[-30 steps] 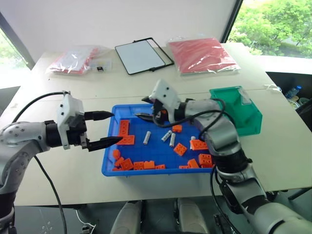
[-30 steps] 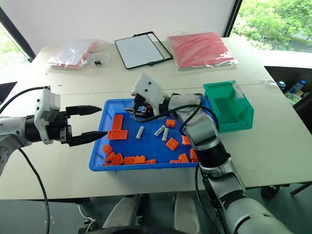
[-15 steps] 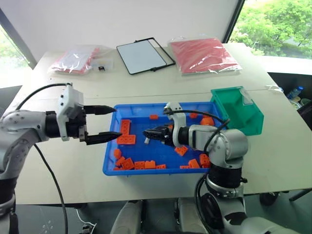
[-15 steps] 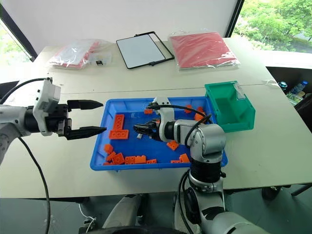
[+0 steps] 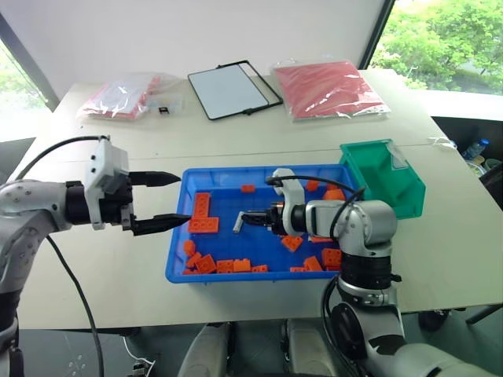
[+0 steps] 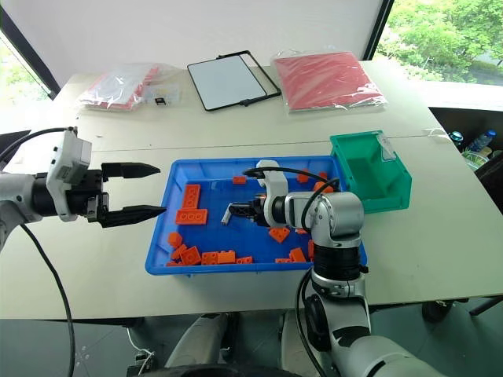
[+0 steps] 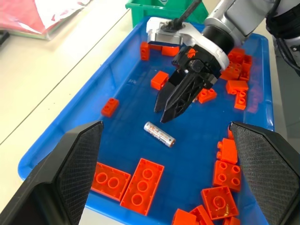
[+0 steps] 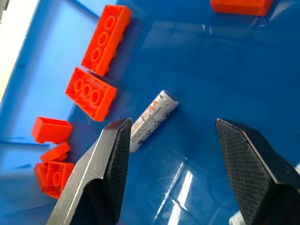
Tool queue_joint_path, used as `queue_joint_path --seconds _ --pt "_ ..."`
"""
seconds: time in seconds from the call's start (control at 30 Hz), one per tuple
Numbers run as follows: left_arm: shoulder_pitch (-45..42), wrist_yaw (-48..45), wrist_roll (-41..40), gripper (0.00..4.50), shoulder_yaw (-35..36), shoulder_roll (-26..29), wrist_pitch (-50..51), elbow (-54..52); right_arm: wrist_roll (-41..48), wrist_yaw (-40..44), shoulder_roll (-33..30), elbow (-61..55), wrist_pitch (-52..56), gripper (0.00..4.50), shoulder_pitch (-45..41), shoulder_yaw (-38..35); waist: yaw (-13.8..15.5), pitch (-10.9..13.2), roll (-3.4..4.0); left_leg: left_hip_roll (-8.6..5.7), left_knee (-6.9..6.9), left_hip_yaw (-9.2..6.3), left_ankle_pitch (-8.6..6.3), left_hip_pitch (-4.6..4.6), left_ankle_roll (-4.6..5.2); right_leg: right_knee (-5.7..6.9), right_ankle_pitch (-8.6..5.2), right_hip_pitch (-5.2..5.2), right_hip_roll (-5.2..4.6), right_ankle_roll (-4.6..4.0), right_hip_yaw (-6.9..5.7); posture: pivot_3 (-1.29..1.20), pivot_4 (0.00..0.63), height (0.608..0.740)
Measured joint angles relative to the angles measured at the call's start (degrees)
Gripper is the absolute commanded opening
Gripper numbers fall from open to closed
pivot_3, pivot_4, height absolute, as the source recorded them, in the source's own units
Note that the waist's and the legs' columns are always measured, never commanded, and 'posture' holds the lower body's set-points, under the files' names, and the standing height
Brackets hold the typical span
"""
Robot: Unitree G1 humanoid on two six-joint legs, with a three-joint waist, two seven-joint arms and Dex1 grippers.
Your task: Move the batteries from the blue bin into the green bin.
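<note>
One silver battery [image 5: 237, 223] lies on the floor of the blue bin [image 5: 236, 275], among orange bricks [image 5: 203, 225]. My right gripper [image 5: 247, 218] is low in the bin, open, its tips just beside the battery. In the right wrist view the battery [image 8: 153, 120] lies close to one finger [image 8: 110, 159], not gripped. The left wrist view shows the same battery [image 7: 159, 134] just under those tips. My left gripper [image 5: 185, 199] hovers open and empty over the bin's left rim. The green bin [image 5: 385, 177] stands at the blue bin's far right corner.
Orange bricks [image 5: 228, 266] line the blue bin's near wall and right side. A black-framed white board [image 5: 232, 89] and red plastic bags [image 5: 326, 86] lie at the back of the table. Another bag [image 5: 118, 96] is at the back left.
My right gripper has sunk into the blue bin and rolled its wrist, ending with its tips beside the battery. The left gripper has stayed where it was, open.
</note>
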Motion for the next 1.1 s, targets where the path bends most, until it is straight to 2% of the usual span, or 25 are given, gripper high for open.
queue_joint_path --seconds 0.17,0.43,0.53,0.57,0.67,0.87,1.03,1.1 --pt "1.10 1.28 -0.70 4.50 0.33 -0.62 0.06 -1.25 0.38 0.01 -0.66 3.31 -4.08 2.92 -1.68 5.60 -0.72 -0.01 -0.01 0.00 0.00 -0.01 0.00 0.01 0.00 0.00 0.00 0.02 0.01 0.00 0.00 0.00 0.150 0.735" --pt "1.70 2.51 -1.02 4.50 0.44 -0.75 0.01 -1.49 1.93 -0.39 -1.22 5.37 -5.11 2.92 -3.18 9.12 -1.15 -0.01 -0.01 0.00 -0.01 -0.01 0.00 0.01 0.00 0.00 0.00 0.01 0.02 0.00 0.00 0.00 0.150 0.735" --pt "1.67 2.76 -1.02 4.50 0.43 -1.08 -0.13 -1.49 1.91 -0.58 -2.31 5.31 -6.68 2.12 -3.29 12.51 -1.21 -0.01 -0.02 0.01 -0.01 -0.01 0.00 0.03 0.00 0.00 0.00 0.02 0.02 0.00 0.00 0.00 0.150 0.735" --pt "1.66 2.78 -1.01 4.50 0.43 -1.17 -0.21 -1.49 1.91 -0.57 -2.63 5.34 -7.09 1.72 -3.28 13.47 -1.22 -0.01 -0.02 0.01 -0.01 -0.01 0.00 0.03 0.00 0.00 0.00 0.02 0.02 0.00 0.00 0.00 0.150 0.735" --pt "1.50 2.76 -1.01 4.50 0.42 -1.28 -0.78 -1.46 1.92 0.09 -3.89 6.33 -9.58 0.14 -3.26 16.95 -1.22 -0.01 -0.02 0.01 -0.01 -0.01 0.00 0.03 0.00 0.00 0.00 0.02 0.01 0.00 0.00 0.00 0.150 0.735" --pt "0.22 2.55 -1.01 4.50 0.40 -1.30 -1.08 -0.88 1.94 1.73 -6.41 7.67 -15.23 0.11 -3.37 20.71 -1.20 -0.02 -0.02 0.01 -0.01 -0.01 0.00 0.12 0.00 -0.01 0.00 0.07 0.03 0.01 -0.02 0.00 0.150 0.735" --pt "-0.18 2.21 -0.96 4.50 0.25 -1.31 -1.16 0.13 2.98 2.39 -9.21 5.96 -14.30 0.11 -3.45 19.91 -0.76 -0.01 -0.01 -0.02 0.01 -0.02 0.00 0.10 0.01 -0.04 -0.01 0.06 -0.01 0.01 -0.02 0.00 0.150 0.735" --pt "-0.19 2.18 -1.01 4.50 0.19 -1.55 -1.15 0.07 4.28 2.55 -11.68 3.28 -11.26 0.11 -3.46 16.65 -0.21 0.03 -0.04 -0.04 0.03 -0.01 -0.01 0.00 0.01 -0.10 0.00 0.05 -0.04 0.02 -0.02 0.00 0.150 0.735"
